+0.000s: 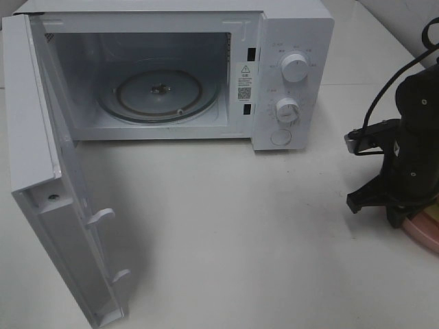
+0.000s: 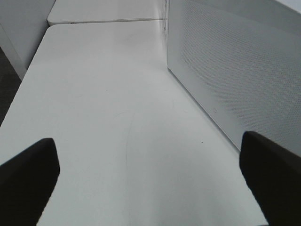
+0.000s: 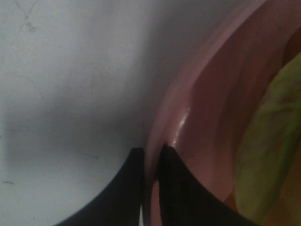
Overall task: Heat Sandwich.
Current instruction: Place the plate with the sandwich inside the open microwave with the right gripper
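The sandwich lies on a round pink plate [image 3: 207, 108]; only a pale yellow-green edge of the sandwich [image 3: 268, 141] shows in the right wrist view. My right gripper [image 3: 149, 155] is shut on the plate's rim, one finger outside and one inside. In the high view the right gripper [image 1: 401, 216] sits low at the right edge over the plate [image 1: 426, 232], and the arm hides the sandwich. My left gripper [image 2: 150, 174] is open and empty above the table, beside the microwave's open door; it is out of the high view.
A white microwave [image 1: 288, 41] stands at the back with its door [image 1: 41, 171] swung wide open to the left. Its glass turntable [image 1: 159, 89] is bare. Two knobs [image 1: 293, 67] are on its right panel. A white table [image 1: 226, 219] lies in front.
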`<state>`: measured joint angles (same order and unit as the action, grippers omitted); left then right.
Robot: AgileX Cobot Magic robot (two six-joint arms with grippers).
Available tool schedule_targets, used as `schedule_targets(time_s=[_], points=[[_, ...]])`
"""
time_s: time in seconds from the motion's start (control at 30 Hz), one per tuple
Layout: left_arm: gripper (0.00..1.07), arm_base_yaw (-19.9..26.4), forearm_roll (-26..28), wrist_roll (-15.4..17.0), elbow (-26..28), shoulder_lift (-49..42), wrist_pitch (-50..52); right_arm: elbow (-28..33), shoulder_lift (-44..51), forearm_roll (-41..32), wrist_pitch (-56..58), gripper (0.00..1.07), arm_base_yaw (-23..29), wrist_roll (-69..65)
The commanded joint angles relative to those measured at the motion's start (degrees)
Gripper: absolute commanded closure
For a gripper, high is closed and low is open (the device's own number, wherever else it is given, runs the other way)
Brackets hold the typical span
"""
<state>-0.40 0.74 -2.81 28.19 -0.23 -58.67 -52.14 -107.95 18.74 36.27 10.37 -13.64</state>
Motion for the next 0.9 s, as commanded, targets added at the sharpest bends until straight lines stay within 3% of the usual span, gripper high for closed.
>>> schedule_targets(time_s=[0.03, 0.5, 0.9], points=[[0.01, -0.1, 0.0, 0.1, -0.1, -1.6, -0.2, 0.0, -0.1, -0.1, 0.3, 1.07, -0.3, -0.7], [0.01, -0.1, 0.0, 0.1, -0.1, -1.6, -0.2, 0.0, -0.1, 1.7, 1.7, 1.07, -0.2, -2.3], [0.01, -0.1, 0.0, 0.1, -0.1, -1.6, -0.2, 0.0, -0.1, 8.2, 5.2, 1.07, 3.8, -7.8]])
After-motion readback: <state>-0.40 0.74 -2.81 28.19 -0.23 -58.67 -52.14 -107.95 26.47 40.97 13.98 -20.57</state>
